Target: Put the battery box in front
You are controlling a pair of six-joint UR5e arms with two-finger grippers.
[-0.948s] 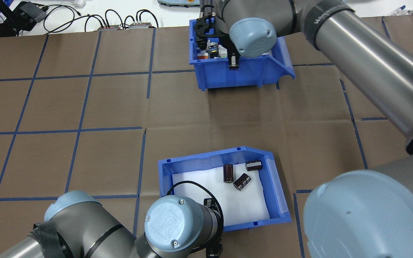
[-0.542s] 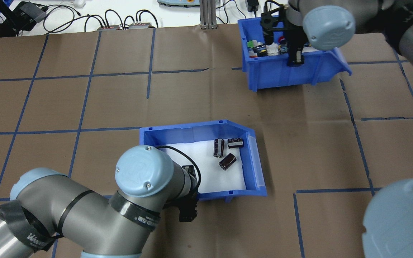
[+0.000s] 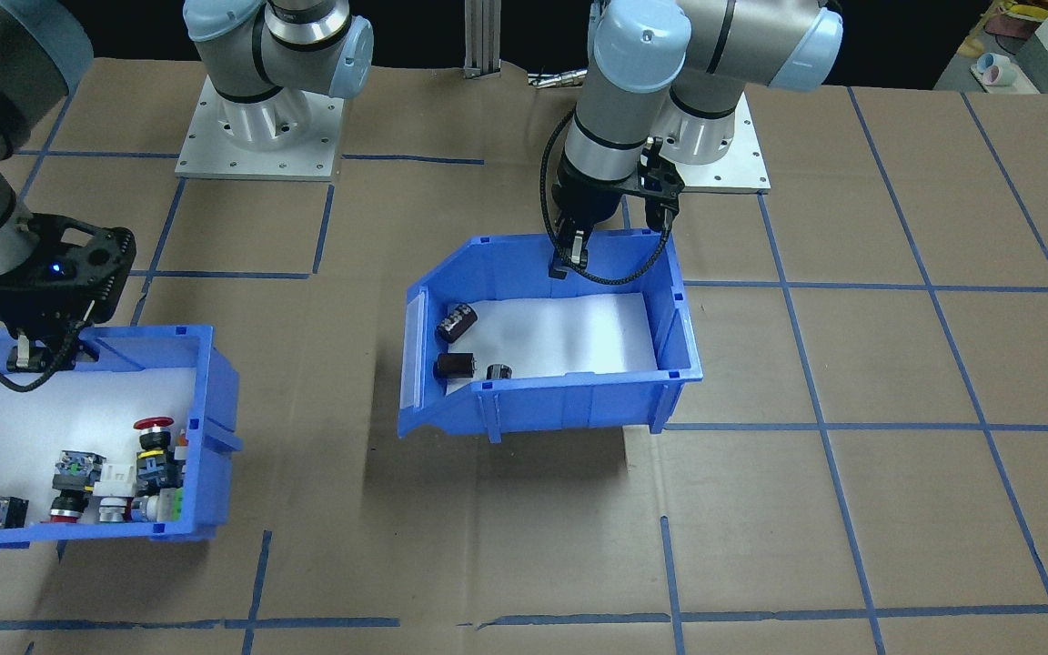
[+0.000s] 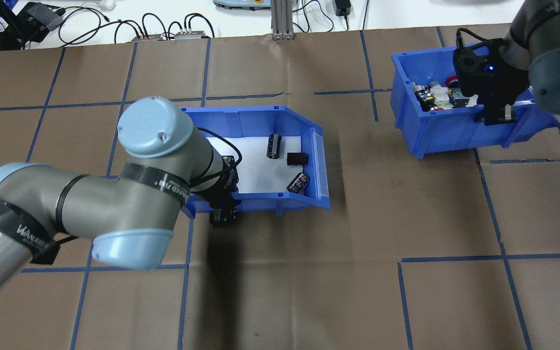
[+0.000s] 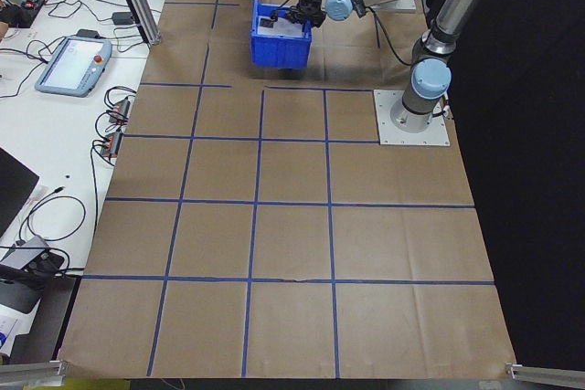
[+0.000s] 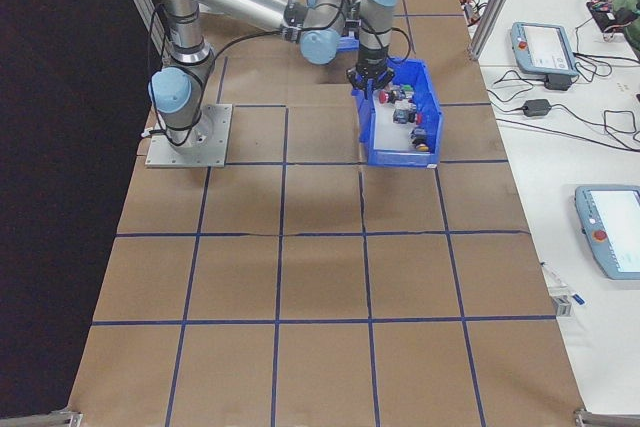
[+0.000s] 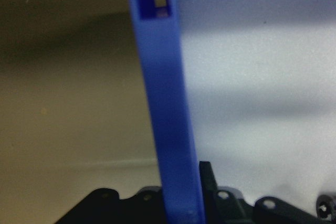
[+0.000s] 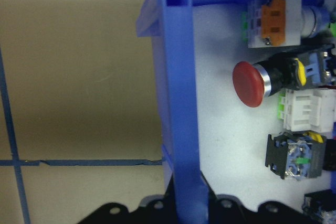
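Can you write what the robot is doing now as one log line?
left gripper: shut on blue plastic battery box, lifted | right gripper: shut on blue plastic switch bin

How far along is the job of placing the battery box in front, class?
Done: both bins are gripped. The left claw clamps the rear wall of the battery box; the right claw clamps the switch bin.

In hand: the battery box hangs above the table, casting a shadow.

Left: set it down in front and release.

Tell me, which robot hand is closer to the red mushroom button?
The right. The right gripper clamps the wall of the switch bin holding the red button. The left gripper is away at the battery box, clamped on its wall.
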